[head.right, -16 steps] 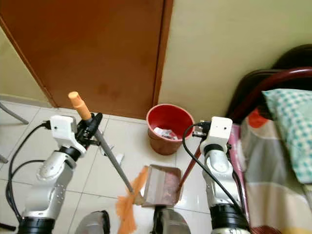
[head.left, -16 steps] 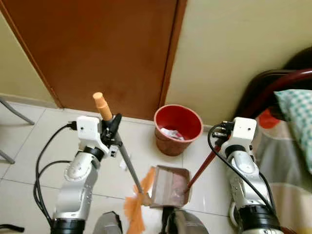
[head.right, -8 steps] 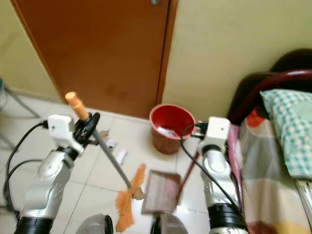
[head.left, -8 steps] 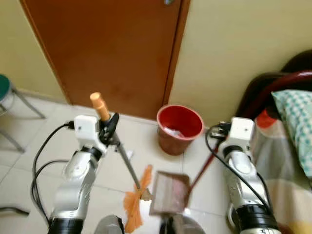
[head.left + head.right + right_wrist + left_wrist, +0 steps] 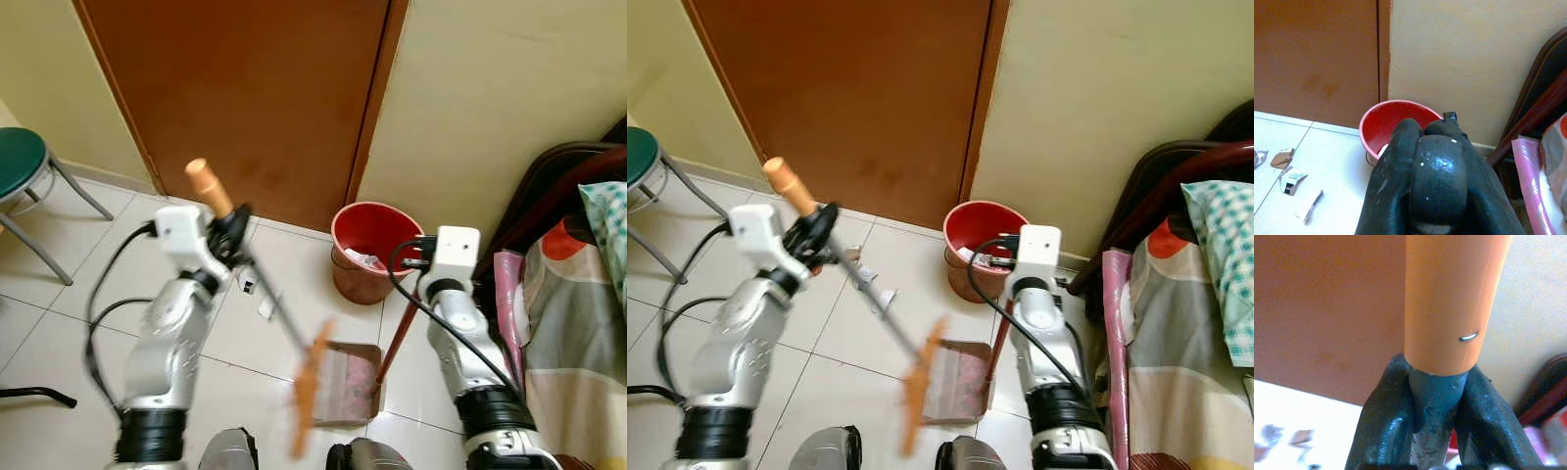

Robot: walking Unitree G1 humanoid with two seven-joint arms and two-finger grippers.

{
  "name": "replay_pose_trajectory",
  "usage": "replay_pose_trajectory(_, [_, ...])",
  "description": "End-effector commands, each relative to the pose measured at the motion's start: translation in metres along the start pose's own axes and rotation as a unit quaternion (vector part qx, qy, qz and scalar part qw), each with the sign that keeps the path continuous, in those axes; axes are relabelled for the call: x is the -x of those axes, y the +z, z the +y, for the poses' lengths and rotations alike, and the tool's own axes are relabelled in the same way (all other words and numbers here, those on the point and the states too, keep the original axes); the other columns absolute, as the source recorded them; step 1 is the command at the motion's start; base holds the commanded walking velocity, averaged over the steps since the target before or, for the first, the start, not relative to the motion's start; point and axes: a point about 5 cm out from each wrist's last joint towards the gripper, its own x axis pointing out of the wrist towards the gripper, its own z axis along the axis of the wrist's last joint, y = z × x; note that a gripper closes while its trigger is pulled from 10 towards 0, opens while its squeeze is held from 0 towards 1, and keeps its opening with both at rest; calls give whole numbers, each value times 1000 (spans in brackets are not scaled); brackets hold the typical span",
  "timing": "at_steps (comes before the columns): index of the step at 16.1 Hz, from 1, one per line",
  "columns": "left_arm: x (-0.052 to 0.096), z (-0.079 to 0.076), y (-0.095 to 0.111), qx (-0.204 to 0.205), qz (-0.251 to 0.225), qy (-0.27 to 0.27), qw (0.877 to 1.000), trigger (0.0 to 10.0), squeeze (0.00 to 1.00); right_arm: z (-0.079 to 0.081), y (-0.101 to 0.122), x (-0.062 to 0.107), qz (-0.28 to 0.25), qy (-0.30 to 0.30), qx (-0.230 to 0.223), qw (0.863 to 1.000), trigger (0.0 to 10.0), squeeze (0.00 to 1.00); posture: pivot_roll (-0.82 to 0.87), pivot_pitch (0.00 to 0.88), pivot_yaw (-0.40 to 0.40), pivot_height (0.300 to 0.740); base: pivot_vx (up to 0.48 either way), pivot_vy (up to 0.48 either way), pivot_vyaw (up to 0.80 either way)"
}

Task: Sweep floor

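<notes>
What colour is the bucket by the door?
Red. The bucket shows best in the left eye view, on the floor beside the brown door.

Colour and pattern reference: floor-sweeping scene

Broom [image 5: 284, 328]: orange grip, grey shaft, orange bristles. Dustpan [image 5: 345, 384]: brown pan, dark red handle. Bucket [image 5: 366, 251]: red. Door [image 5: 255, 98]: reddish brown. Wall [image 5: 509, 88]: pale yellow. Floor tiles [image 5: 59, 313]: white. Stool [image 5: 22, 162]: green seat, grey legs. Pillow [image 5: 1225, 264]: teal-and-white check.

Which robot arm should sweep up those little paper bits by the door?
Probably the left. Its gripper holds the broom, and the paper scraps lie on its side. The right gripper holds the dustpan.
</notes>
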Motion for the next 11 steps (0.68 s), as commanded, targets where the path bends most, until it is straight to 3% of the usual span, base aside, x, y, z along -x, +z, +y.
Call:
replay_pose_trajectory(1, [-7, -19, 15, 51, -34, -35, 997, 10000, 0, 1, 1, -2, -1, -2, 4, 1000, 10000, 0, 13, 118, -47, 740, 0, 0, 0])
replay_pose_trajectory(3, [-10, -21, 24, 77, -49, -33, 995, 10000, 0, 1, -1, -2, 0, -4, 3, 1000, 10000, 0, 14, 119, -46, 740, 0, 0, 0])
replay_pose_trajectory(5, [-13, -13, 36, 80, -66, -17, 995, 10000, 0, -2, -4, -1, 4, -8, 4, 1000, 10000, 0, 16, 120, -45, 740, 0, 0, 0])
replay_pose_trajectory(8, [-12, 2, 49, 35, -76, -6, 996, 10000, 0, -12, -6, 0, 9, -29, 20, 999, 10000, 0, 19, 126, -49, 740, 0, 0, 0])
replay_pose_trajectory(11, [-5, 20, 69, -20, -93, 7, 995, 10000, 0, -39, -9, 3, 15, -73, 37, 997, 10000, 0, 19, 131, -47, 740, 0, 0, 0])
